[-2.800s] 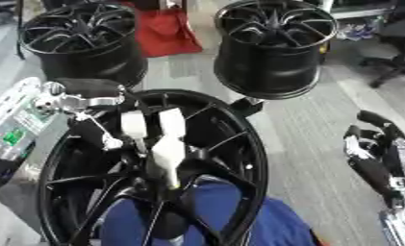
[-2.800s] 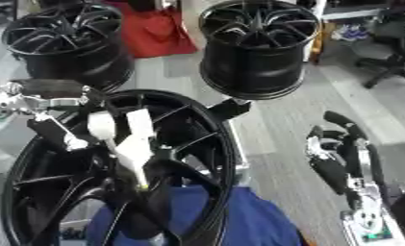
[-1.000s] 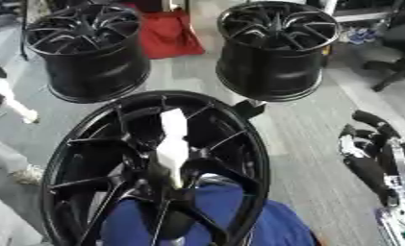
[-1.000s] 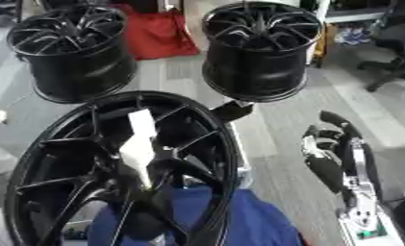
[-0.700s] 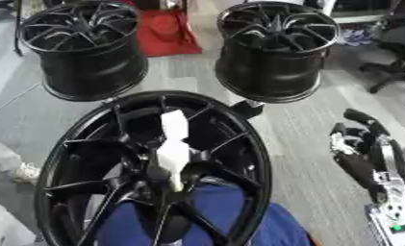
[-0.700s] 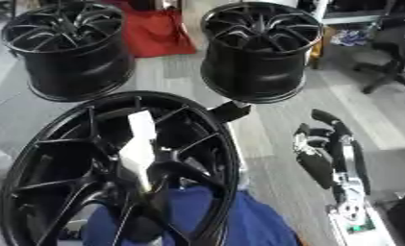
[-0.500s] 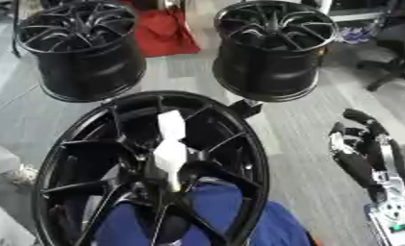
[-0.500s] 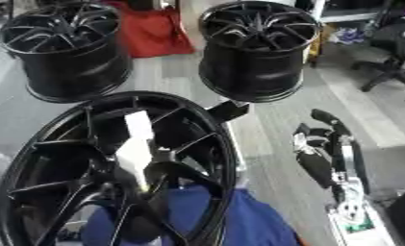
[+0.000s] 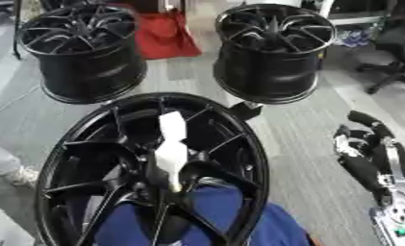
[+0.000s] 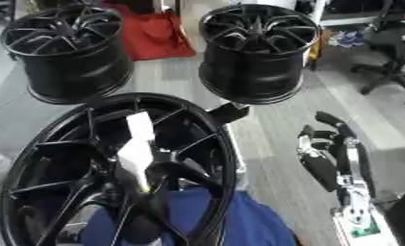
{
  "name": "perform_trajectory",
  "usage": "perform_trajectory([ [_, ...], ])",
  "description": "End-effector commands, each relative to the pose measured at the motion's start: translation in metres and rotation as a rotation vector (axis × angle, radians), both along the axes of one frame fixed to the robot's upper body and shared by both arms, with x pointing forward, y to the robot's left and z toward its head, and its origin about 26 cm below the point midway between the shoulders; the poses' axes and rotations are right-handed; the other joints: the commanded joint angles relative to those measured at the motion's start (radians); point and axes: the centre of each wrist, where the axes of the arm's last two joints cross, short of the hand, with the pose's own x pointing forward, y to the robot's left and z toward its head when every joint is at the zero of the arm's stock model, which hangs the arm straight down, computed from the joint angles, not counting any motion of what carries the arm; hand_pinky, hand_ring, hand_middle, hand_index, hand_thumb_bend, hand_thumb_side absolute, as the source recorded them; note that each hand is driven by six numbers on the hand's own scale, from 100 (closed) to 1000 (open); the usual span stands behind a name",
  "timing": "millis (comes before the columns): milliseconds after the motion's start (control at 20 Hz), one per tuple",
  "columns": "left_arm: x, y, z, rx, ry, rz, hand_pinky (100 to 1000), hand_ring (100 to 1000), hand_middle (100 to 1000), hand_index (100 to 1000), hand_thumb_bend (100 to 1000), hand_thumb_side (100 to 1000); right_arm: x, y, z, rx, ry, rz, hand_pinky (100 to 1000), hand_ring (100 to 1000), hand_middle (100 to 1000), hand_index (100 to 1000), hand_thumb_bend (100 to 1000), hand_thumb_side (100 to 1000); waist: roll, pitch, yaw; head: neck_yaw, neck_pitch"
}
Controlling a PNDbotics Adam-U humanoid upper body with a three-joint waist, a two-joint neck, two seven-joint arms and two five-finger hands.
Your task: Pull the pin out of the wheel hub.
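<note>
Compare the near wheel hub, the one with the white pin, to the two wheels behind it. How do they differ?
The near wheel hub is tilted and carries a white pin; the far wheels lie flat, faces up, and show no pin. The near hub has blue cloth behind its spokes; the far ones do not. All are black and spoked.

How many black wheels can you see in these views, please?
3. The near wheel fills the lower left, with a white pin at its hub. Two more lie behind it: the far left wheel and the far right wheel. Others may lie outside the views.
</note>
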Motion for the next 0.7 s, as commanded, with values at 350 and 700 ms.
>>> perform_trajectory([
  [350,0.013,-0.067,0.024,-0.273,-0.517,-0.092,583,602,643,841,100,661,0.002,0.003,0.006,0.015,-0.029,0.008,577,679,796,819,100,277,-0.014,-0.006,0.006,-0.005,-0.004],
  [700,0.005,-0.129,0.019,-0.547,-0.687,-0.044,574,593,625,823,100,695,0.001,0.004,0.005,0.026,-0.028,0.001,577,679,795,819,100,276,-0.023,-0.008,0.017,-0.005,-0.003],
])
